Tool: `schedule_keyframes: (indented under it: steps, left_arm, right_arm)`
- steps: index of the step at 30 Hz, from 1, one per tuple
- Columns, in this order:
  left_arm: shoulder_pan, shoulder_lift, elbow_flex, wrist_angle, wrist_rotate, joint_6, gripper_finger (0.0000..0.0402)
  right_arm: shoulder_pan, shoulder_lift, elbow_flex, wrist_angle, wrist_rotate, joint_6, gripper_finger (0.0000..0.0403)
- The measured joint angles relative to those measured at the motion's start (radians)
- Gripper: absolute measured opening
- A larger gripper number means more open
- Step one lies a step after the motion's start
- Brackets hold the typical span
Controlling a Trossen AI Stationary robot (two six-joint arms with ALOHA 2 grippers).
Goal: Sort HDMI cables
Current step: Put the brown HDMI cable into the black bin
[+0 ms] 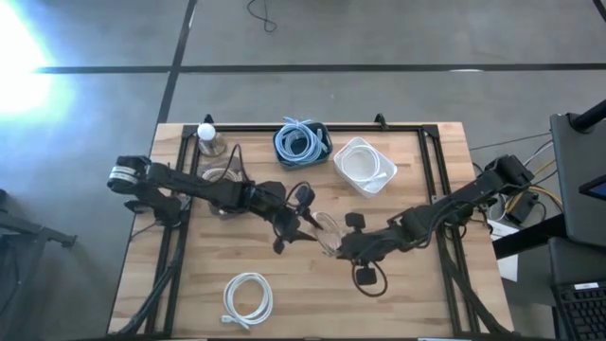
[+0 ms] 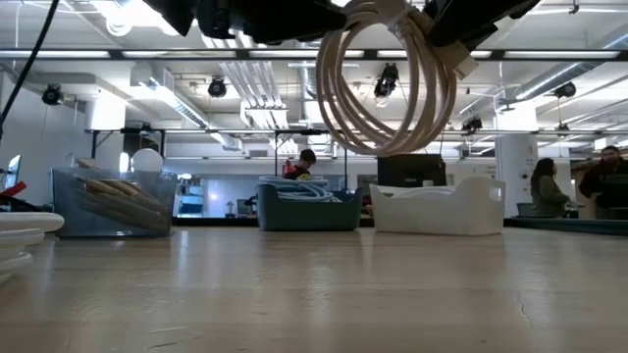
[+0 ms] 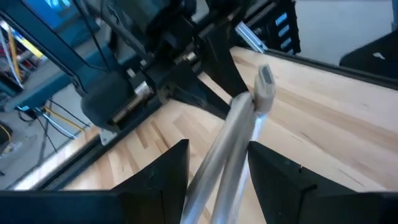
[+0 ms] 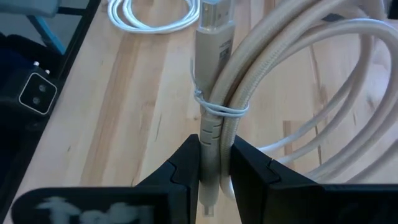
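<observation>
A beige-tan HDMI cable coil [image 2: 383, 83] hangs high above the table's middle, between my two grippers, and also shows in the high view [image 1: 328, 232]. My left gripper [image 1: 305, 225] comes at it from the left and is still part open around its strands [image 3: 224, 155]. My right gripper [image 1: 339, 244] comes from the right and is shut on it at a plug [image 4: 214, 37]. A white coil [image 1: 248, 298] lies flat on the table near the front. A blue bin [image 1: 301, 142] holds light blue coils, a white bin [image 1: 365, 166] holds a white coil, and a clear bin [image 2: 113, 201] holds beige ones. My left gripper has the coil's bundled strands [image 3: 231, 134] between its two fingers [image 3: 177, 168], just below a plug [image 3: 264, 84]. The strands run along the fingers. The coil is lifted clear of the table. My right gripper pinches the plug's ribbed neck [image 4: 210, 127], together with the strands beside it [image 4: 231, 124], between its two fingertips, right below a thin wire tie [image 4: 217, 111]. The plug points away, along the fingers. The coil hangs below the fingers, clear of the table.
The three bins stand in a row along the table's far side, with a bottle with a round white top [image 1: 206, 133] at the far left. A black frame [image 1: 428, 170] runs along the table's edges. People [image 2: 545, 186] show in the room beyond.
</observation>
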Motion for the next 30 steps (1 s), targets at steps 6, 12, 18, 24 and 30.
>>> schedule_keyframes:
  steps: [6,12,18,24,30]
  left_arm:
    - [0.000,0.000,0.000,0.019,0.003,-0.001,0.0167]
    - [0.000,0.003,0.000,-0.004,-0.001,-0.005,0.0165]
    - [0.000,0.003,0.000,-0.010,-0.002,-0.006,0.0114]
    - [0.000,0.003,0.000,-0.011,0.002,-0.022,0.0041]
    - [0.000,0.003,0.000,-0.048,-0.074,-0.076,0.0006]
  right_arm:
    - [0.000,0.000,0.000,0.021,0.003,-0.045,0.0066]
    - [0.000,0.000,0.001,0.125,0.002,-0.173,0.0066]
    - [0.000,0.000,0.001,0.132,0.002,-0.193,0.0066]
    - [-0.013,0.000,0.001,0.129,0.003,-0.180,0.0091]
    - [-0.034,-0.002,0.001,0.126,0.008,-0.149,0.0127]
